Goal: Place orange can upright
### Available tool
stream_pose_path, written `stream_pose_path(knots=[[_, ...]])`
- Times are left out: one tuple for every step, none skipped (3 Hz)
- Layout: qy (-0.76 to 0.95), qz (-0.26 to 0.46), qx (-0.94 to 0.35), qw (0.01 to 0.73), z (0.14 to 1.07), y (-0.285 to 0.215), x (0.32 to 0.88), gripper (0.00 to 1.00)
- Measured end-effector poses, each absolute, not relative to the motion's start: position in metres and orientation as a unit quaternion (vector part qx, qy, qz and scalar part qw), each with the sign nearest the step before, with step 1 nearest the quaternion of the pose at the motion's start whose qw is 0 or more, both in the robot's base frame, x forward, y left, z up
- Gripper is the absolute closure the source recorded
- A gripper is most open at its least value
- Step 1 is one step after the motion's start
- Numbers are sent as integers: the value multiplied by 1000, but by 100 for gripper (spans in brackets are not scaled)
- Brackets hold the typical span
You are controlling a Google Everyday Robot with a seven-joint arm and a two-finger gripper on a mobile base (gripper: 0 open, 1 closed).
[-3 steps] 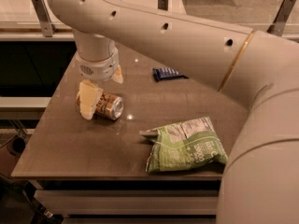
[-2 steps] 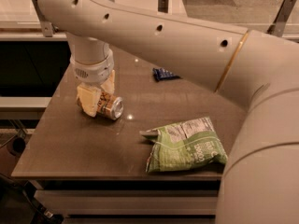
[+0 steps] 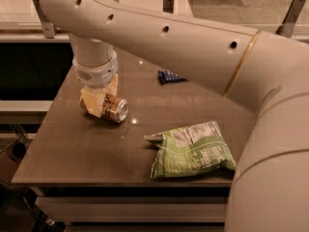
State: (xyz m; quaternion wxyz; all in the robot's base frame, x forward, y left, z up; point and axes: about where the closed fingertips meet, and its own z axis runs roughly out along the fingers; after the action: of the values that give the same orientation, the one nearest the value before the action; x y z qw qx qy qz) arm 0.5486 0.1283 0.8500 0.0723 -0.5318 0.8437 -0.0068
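Compared with a second ago not much has moved. The wrist has dropped a touch lower and slid slightly left over the same spot, and the big upper arm link (image 3: 164, 37) now sits a bit further left across the top of the view. The orange can (image 3: 116, 110) hasn't budged: it's on its side at the left part of the table (image 3: 72, 149), silver end facing front-right.

The gripper (image 3: 100, 99) is right down on it. One tan finger covers the can's left half from the front, the other is behind it, and they look closed onto the can body, which rests on the table surface.

Other stuff: a crumpled green chip bag (image 3: 193, 149) lies near the front edge, well apart from the can on its right. A small dark blue packet (image 3: 170, 76) sits further back, also clear of the can. The arm hides most of the table's back edge, and the robot's body blocks the right side.
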Motion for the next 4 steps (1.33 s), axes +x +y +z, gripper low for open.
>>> stream_pose_path(knots=[[843, -6, -532, 75, 850, 129, 549, 100], [843, -6, -532, 76, 850, 129, 549, 100], [832, 2, -546, 105, 863, 121, 551, 100], [817, 12, -556, 156, 882, 106, 553, 100]])
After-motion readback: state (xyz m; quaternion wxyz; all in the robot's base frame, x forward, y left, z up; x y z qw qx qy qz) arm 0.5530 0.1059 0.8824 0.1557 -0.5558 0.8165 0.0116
